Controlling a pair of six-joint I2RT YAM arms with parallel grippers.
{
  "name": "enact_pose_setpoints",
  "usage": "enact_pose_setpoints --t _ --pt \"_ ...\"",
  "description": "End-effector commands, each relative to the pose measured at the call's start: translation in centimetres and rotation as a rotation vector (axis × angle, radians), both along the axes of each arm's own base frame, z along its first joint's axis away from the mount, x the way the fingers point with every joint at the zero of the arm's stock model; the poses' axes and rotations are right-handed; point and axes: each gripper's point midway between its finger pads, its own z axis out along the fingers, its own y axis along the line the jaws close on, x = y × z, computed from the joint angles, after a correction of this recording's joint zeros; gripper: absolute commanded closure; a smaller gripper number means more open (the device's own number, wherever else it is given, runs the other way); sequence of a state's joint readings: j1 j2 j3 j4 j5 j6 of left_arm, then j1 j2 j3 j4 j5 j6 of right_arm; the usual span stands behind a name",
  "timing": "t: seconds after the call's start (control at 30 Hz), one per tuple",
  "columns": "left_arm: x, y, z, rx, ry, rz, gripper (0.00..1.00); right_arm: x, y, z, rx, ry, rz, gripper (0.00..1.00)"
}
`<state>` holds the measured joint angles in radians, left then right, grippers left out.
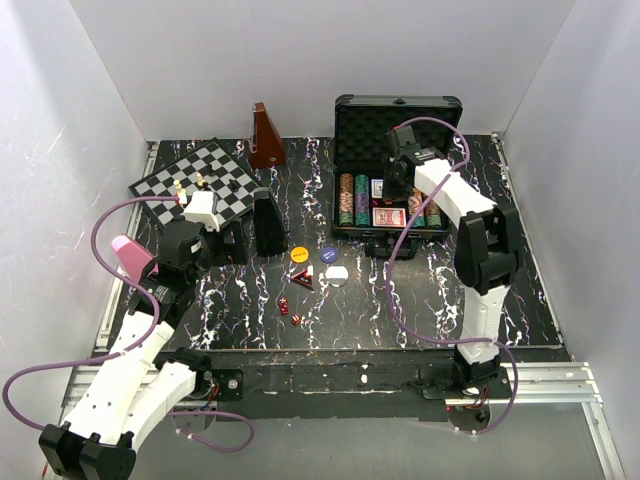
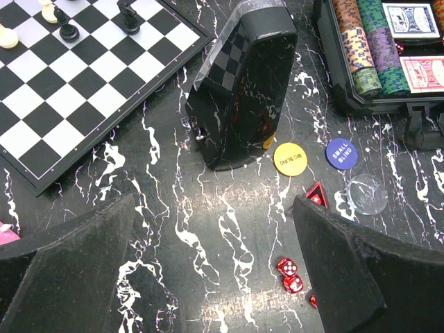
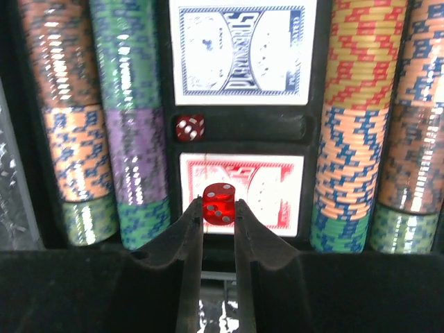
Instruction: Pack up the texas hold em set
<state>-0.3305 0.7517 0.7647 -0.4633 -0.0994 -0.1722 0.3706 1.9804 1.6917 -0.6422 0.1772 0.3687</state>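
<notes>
A red die [image 3: 219, 201] was pinched in the right hand [image 3: 218, 210], over the red cards [image 3: 272, 194] in the case [image 1: 398, 105]. The dice slot [image 3: 257, 128] lay just ahead, so the die likely had to be moved there and dropped. The left hand [image 2: 214, 215] was spread wide.

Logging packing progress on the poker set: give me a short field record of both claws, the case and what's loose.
right claw: shut on small red die, above red card deck in open black foam-lined case
left claw: open, empty, above marbled table
case slot: another red die
on table: loose red dice, yellow round button, blue round button, clear round button
</notes>
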Motion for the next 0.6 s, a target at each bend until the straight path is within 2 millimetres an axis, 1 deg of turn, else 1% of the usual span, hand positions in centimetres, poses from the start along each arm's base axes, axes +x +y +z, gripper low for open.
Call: enact_pose_setpoints --t 0.0,0.03,0.07,0.23,0.57 --pt "0.3 0.0 0.7 0.001 -0.022 0.003 0.02 2.7 -0.2 1.1 0.006 -0.05 0.017 0.99" --pt "0.3 0.0 0.7 0.001 -0.022 0.003 0.02 3.1 -0.2 1.1 0.004 -0.054 0.017 0.99" --pt "0.4 -0.1 0.7 0.001 -0.019 0.002 0.02 3.4 -0.2 0.6 -0.002 -0.048 0.018 0.99" --pt "0.4 -0.2 0.5 0.0 -0.012 -0.002 0.02 4.6 -0.5 -0.5 -0.024 -0.033 0.013 0.99" --pt "0.5 -0.2 0.4 0.001 -0.009 -0.005 0.02 4.7 -0.5 -2.8 -0.046 0.0 0.033 0.99"
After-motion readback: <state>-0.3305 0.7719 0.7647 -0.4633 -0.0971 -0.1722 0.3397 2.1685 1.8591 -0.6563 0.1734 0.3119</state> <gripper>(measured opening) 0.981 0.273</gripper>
